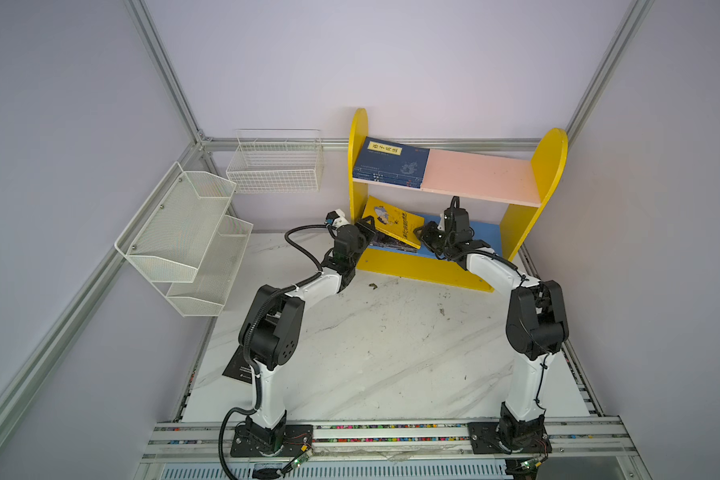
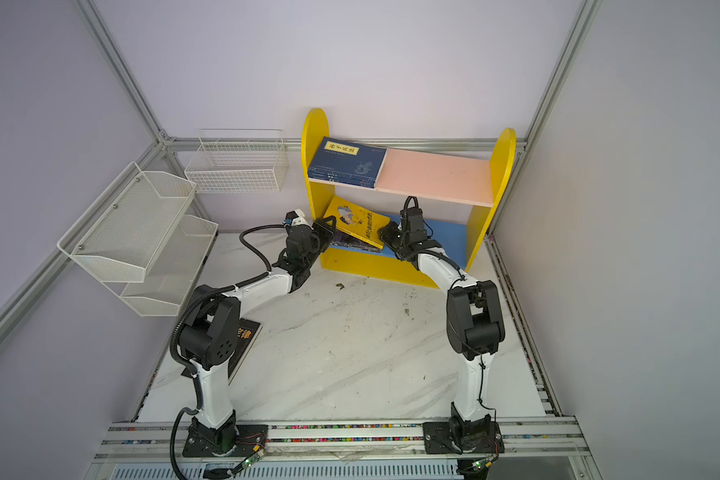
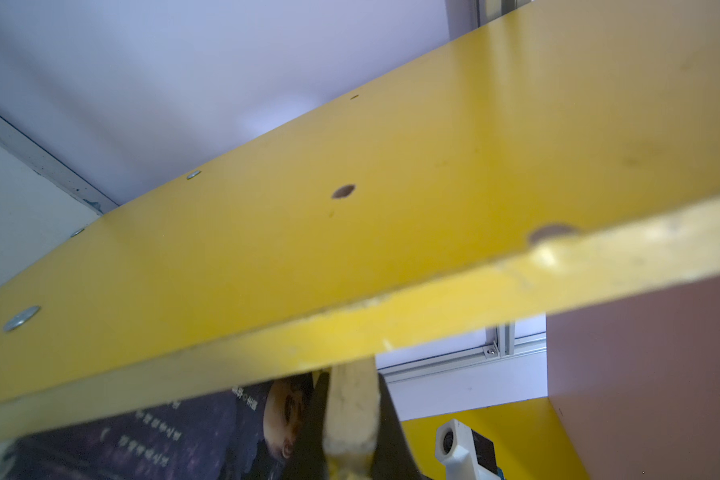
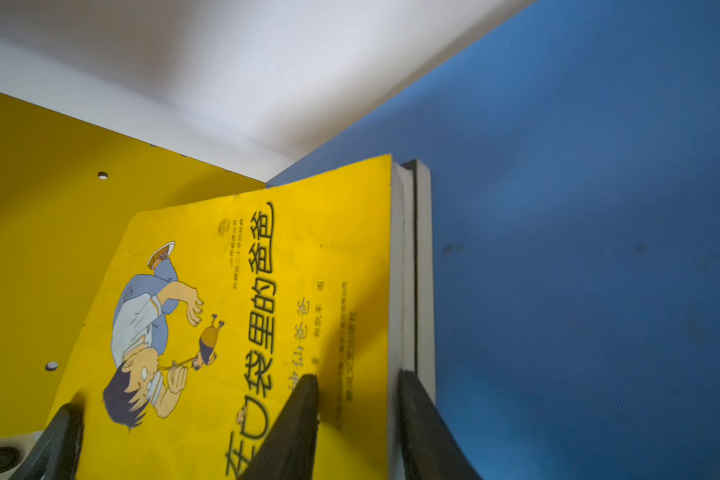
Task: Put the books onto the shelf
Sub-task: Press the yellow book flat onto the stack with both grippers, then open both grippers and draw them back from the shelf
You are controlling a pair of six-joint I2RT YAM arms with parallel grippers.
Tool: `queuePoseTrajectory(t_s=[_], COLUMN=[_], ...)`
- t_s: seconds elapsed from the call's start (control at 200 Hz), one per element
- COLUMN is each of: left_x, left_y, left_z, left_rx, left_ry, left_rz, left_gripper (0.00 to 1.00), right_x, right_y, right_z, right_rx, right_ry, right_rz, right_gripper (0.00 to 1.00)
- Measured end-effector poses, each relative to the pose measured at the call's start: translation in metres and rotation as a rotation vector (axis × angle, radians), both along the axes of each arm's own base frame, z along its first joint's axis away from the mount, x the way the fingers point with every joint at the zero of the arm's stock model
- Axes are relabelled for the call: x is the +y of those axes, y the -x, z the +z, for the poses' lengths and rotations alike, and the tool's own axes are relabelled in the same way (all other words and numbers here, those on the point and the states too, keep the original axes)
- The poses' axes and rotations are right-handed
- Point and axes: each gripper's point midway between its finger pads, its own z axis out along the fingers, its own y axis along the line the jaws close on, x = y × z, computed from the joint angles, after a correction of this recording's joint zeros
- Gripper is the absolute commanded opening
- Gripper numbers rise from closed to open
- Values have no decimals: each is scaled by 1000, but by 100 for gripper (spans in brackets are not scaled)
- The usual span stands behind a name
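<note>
We see the shelf [image 1: 425,270], yellow-sided, standing at the back of the surface [image 1: 391,353]. Navy books [image 1: 391,162] lie stacked flat at the left end of its pink upper board [image 1: 474,174]. A yellow book [image 1: 395,222] tilts atop dark books [image 1: 385,241] on its blue lower board [image 1: 483,237]. A black book [image 2: 248,332] lies flat on the surface.

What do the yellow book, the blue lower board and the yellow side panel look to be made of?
Yellow book: paper, thin slightly glossy printed cover; it bows, pale page edges show.
Blue lower board: probably painted or laminated wood board, matte, faintly scuffed.
Yellow side panel: seemingly the same board, satin finish; drilled holes, screw heads, chipped edge.
</note>
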Motion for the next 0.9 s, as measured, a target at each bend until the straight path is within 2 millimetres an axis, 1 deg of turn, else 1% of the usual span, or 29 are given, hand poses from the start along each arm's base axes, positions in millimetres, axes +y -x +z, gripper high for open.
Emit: queuePoseTrajectory(t_s=[0.055, 0.09, 0.155, 0.185, 0.235, 0.305, 0.365, 0.445, 0.54, 0.615, 0.68, 0.735, 0.785, 0.805, 0.9], left_x=[0, 0, 1, 2, 2, 2, 2, 3, 3, 7, 14, 22, 32, 36, 61], left_y=[0, 0, 0, 1, 2, 4, 5, 7, 12, 19, 27, 32, 36, 37, 40], left_z=[-2, -2, -6, -8, -15, -25, -33, -36, -30, -26, -24, -23, -22, -22, -23], left_rx=[5, 7, 12, 18, 32, 56, 77, 90, 101, 117, 135, 151, 164, 170, 188], left_ry=[-2, -3, -7, -5, -13, -19, -29, -30, -37, -45, -58, -66, -82, -91, -163], left_rz=[1, 1, 4, 5, 4, 2, -1, -5, -17, -23, -28, -36, -37, -44, -74], left_gripper=[11, 15, 28, 37, 49, 58, 68, 77, 85, 89, 92, 94, 95, 95, 94], right_x=[0, 0, 0, 0, 0, -1, -1, -1, -1, -1, -1, -1, -1, -1, 2], right_y=[0, -1, -1, -1, -2, -4, -4, -5, -5, -5, -5, -5, -6, -6, -4], right_z=[-2, -2, -3, -3, -3, -4, -4, -4, -4, -4, -4, -3, -3, -3, -3], right_rx=[3, 3, 6, 6, 7, 5, 4, 3, 2, 2, 1, -1, -5, -7, -15], right_ry=[5, 7, 9, 11, 14, 17, 20, 21, 24, 25, 26, 29, 33, 38, 58], right_rz=[-4, -6, -9, -11, -15, -20, -24, -26, -30, -31, -33, -35, -37, -36, -21], right_gripper=[31, 30, 30, 30, 29, 29, 29, 28, 28, 28, 29, 31, 36, 41, 54])
